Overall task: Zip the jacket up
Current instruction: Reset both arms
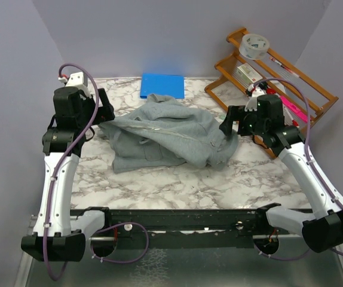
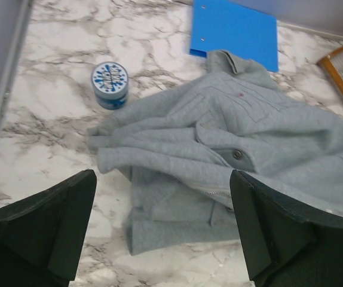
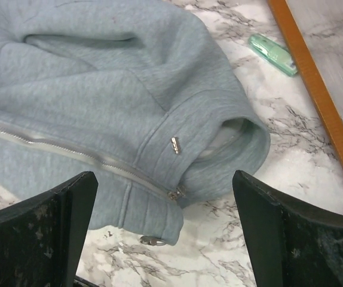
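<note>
Between lilac walls [image 1: 177, 36], jacket [image 1: 165, 134] on marble [image 1: 177, 185].

We see a white marble-patterned table [image 1: 159, 185] carrying 5 things. A crumpled grey jacket [image 1: 171, 134] lies at its middle, a sleeve reaching a flat blue pad [image 1: 162, 85] at the far edge. A round blue-and-white tin [image 2: 110, 84] sits near the jacket's left side. A wooden rack [image 1: 279, 78] occupies the far right, with a small mint-green plastic item [image 3: 272, 54] just beside it.
</note>
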You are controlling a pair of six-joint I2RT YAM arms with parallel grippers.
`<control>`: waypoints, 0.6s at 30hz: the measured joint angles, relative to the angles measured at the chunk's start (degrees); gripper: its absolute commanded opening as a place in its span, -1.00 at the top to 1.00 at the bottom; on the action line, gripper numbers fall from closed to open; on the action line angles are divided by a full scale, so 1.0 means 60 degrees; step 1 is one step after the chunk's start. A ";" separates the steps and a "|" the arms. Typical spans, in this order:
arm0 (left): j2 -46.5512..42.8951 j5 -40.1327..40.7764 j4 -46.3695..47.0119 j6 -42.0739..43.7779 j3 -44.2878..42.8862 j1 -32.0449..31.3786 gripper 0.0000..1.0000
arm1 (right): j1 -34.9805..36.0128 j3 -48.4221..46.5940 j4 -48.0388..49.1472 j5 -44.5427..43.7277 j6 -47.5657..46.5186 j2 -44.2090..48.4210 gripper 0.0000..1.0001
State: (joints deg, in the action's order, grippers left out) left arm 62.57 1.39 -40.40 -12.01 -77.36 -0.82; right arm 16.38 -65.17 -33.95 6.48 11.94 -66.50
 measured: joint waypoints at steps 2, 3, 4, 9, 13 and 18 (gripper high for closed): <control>-0.0393 -0.0597 0.0080 -0.0251 0.0346 -0.0007 -0.97 | 0.0004 0.0091 0.0109 0.0157 -0.0007 0.0284 -1.00; -0.0532 -0.0769 0.0098 -0.0342 0.0484 -0.0007 -0.98 | 0.0004 0.0164 0.0168 0.0193 -0.0011 0.0484 -1.00; -0.0699 -0.0903 0.0135 -0.0426 0.0652 -0.0007 -0.98 | 0.0000 0.0270 0.0270 0.0211 -0.0007 0.0729 -1.00; -0.1249 -0.1275 0.0160 -0.0707 0.1231 -0.0007 -0.98 | 0.0004 0.1417 0.1239 0.0113 0.0007 0.2546 -1.00; -0.1512 -0.1282 0.0178 -0.0903 0.1530 -0.0007 -0.98 | 0.0000 0.1869 0.1694 -0.0251 -0.0095 0.3654 -1.00; -0.1763 -0.1308 0.0295 -0.1038 0.1650 -0.0007 -0.97 | 0.0000 0.2069 0.2025 -0.0801 -0.0357 0.4601 -1.00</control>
State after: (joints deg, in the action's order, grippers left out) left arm 51.99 -6.46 -38.63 -18.24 -67.46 -0.86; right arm 16.38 -52.75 -21.80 1.67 9.80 -38.89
